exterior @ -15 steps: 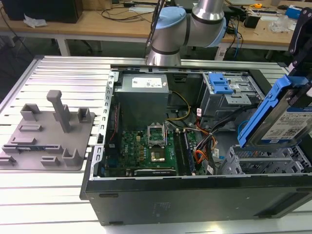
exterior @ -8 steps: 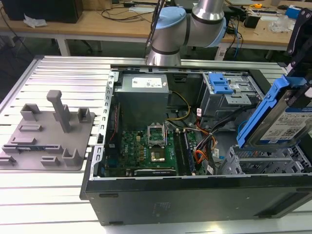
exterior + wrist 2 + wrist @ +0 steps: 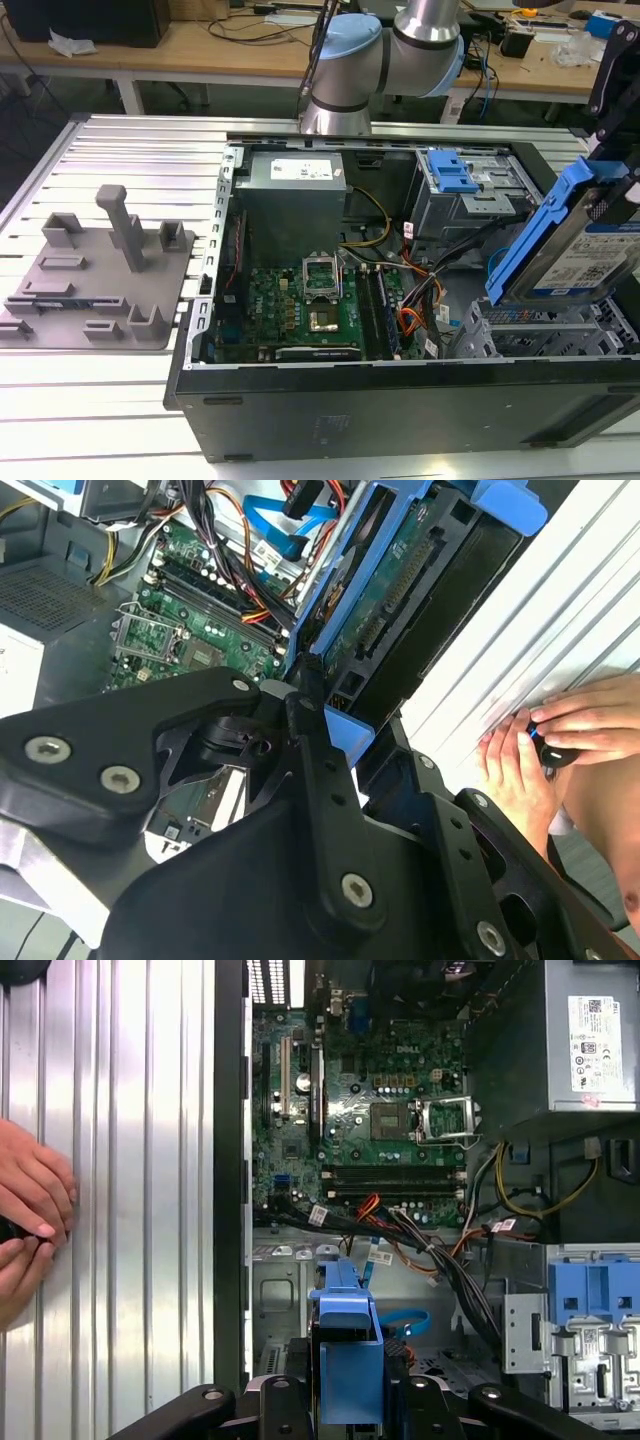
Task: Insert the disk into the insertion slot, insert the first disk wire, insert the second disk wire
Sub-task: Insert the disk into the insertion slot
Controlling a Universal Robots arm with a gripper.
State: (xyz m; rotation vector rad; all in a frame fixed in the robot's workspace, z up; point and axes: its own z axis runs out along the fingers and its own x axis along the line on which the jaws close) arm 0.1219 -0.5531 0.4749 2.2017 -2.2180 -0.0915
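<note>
The disk [image 3: 585,250], a silver drive in a bright blue caddy, hangs tilted on edge above the right end of the open computer case. My gripper [image 3: 610,150] is shut on its upper end. In the second wrist view the black fingers [image 3: 305,715] clamp the caddy's blue frame [image 3: 345,735], and the drive's connector side [image 3: 395,600] faces the case. The first wrist view shows the caddy [image 3: 350,1360] edge-on between the fingers [image 3: 285,1400]. The insertion slot [image 3: 540,330], a silver perforated cage, lies just below the disk. Loose orange and blue cables [image 3: 412,322] lie beside the cage.
A grey bay with a blue latch [image 3: 455,175] sits behind the cage. The motherboard [image 3: 300,305] and power supply [image 3: 295,180] take up the case's left part. A grey fixture plate [image 3: 95,270] lies at the exterior view's left. A person's hands [image 3: 555,740] rest on the ribbed table.
</note>
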